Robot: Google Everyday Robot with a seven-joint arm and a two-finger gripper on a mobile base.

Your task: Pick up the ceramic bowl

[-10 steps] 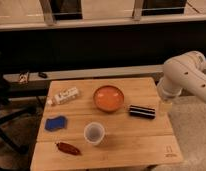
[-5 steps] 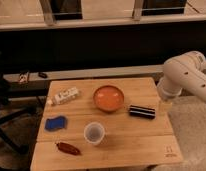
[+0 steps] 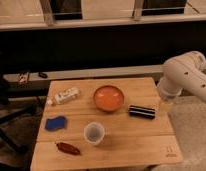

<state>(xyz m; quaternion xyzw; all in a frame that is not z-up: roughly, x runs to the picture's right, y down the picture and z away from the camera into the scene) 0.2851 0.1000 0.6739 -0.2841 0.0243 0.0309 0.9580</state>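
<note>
The ceramic bowl [image 3: 108, 97] is round, shallow and glossy orange. It sits upright on the wooden table [image 3: 141, 145], in the far middle part. My white arm [image 3: 183, 77] comes in from the right. My gripper [image 3: 164, 105] hangs below the arm's joint at the table's right edge, well to the right of the bowl and just beyond a black box. It touches nothing that I can see.
A black box [image 3: 142, 111] lies right of the bowl. A small white cup [image 3: 94, 133] stands in front of it. A white bottle [image 3: 65, 96], a blue sponge [image 3: 55, 123] and a red-brown packet [image 3: 68, 148] lie on the left. A pale ledge runs behind the table.
</note>
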